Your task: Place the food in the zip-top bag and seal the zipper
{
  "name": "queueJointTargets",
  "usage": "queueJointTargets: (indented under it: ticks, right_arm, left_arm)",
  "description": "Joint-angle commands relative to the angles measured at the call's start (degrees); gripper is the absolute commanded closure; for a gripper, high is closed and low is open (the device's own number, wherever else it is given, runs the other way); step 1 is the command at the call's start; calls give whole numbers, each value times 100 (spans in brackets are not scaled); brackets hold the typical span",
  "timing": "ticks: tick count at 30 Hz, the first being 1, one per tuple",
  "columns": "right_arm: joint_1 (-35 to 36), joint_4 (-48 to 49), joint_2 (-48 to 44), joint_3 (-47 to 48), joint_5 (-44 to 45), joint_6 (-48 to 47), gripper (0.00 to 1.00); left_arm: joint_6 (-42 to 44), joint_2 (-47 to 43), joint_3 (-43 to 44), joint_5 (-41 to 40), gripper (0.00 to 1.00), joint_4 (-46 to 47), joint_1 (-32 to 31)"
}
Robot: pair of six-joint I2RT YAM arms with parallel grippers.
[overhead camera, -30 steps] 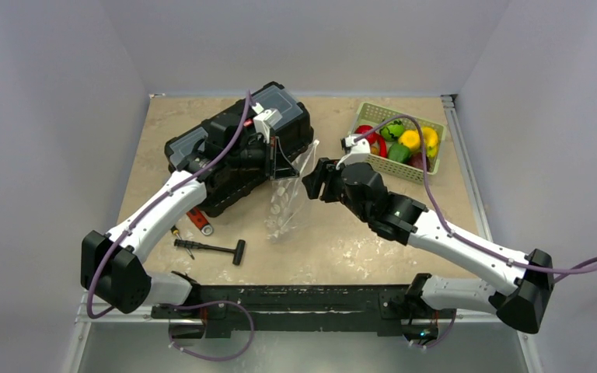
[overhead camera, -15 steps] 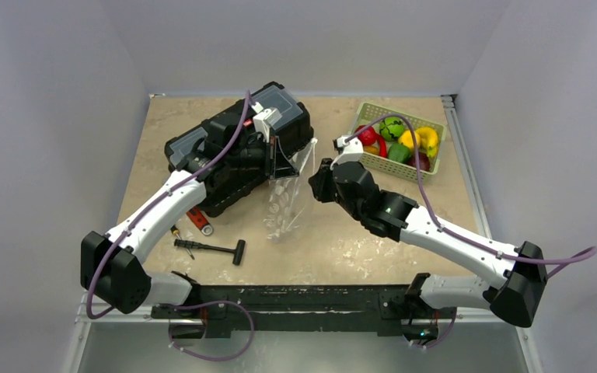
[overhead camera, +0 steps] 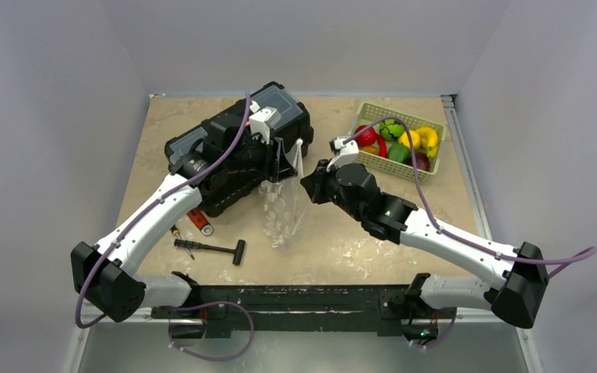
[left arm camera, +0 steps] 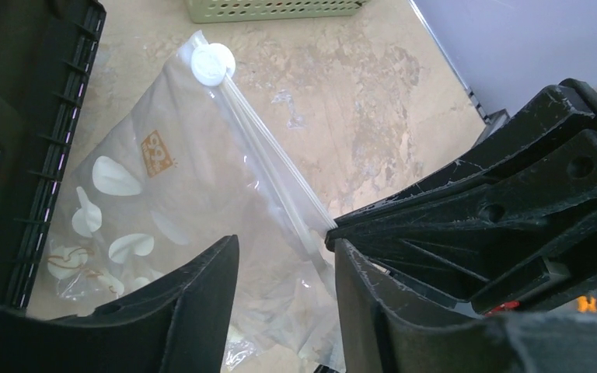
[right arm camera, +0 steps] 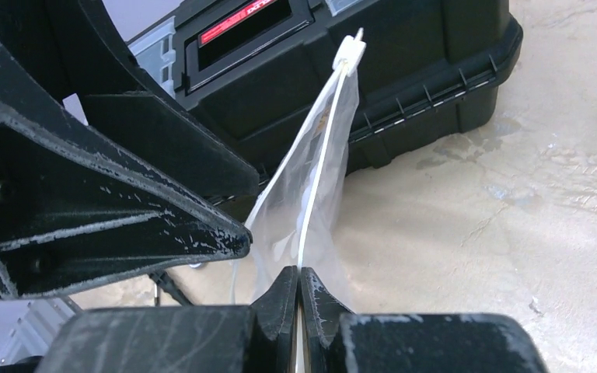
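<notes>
We are clenching our right jaws flat together on the zipper [left arm camera: 277,151], the thin whitish strip along the mouth of the bag [overhead camera: 282,214]. In the right wrist view the strip is disappearing straight into the closed pinch. We are holding our left jaws released, parted with a clear gap between them. The strip is passing through that gap close to one side, and we cannot tell whether it is touching that side. The two pairs of jaws are meeting almost tip to tip, just to the right of the black toolbox [right arm camera: 420,70].

From the pinch the zipper is running away toward the toolbox and ending in a round white slider [left arm camera: 212,62] beside the toolbox's right wall. The bag, clear and holding whitish slices of food, is hanging below the strip and draping down along the right side of the toolbox toward the surface [overhead camera: 357,241]. We cannot tell whether its bottom edge is resting there.

Red, green and yellow toy pieces are sitting in a pale green basket [overhead camera: 381,162] well to the right of the toolbox, apart from the bag. On the near side of the toolbox, toward our bases, a red tool [overhead camera: 200,221] is lying just beside the box, and a black T-shaped tool [overhead camera: 211,249] is lying a little nearer to us.
</notes>
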Motion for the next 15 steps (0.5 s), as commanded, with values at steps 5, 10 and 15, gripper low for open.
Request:
queueJointTargets:
  ticks: [5,10,15]
  right_arm:
    - [33,348,-185,-83,-164,294,100]
    - [115,342,-190,-67,-3,409,100]
    - [267,288,-190,-61,425,684,100]
  left_arm:
    - [530,-145,293,-1056,45,-367,-415]
    - [578,-40,359,-1492,44,-556,-611]
    - [682,91,493,-2118,46,-864,-798]
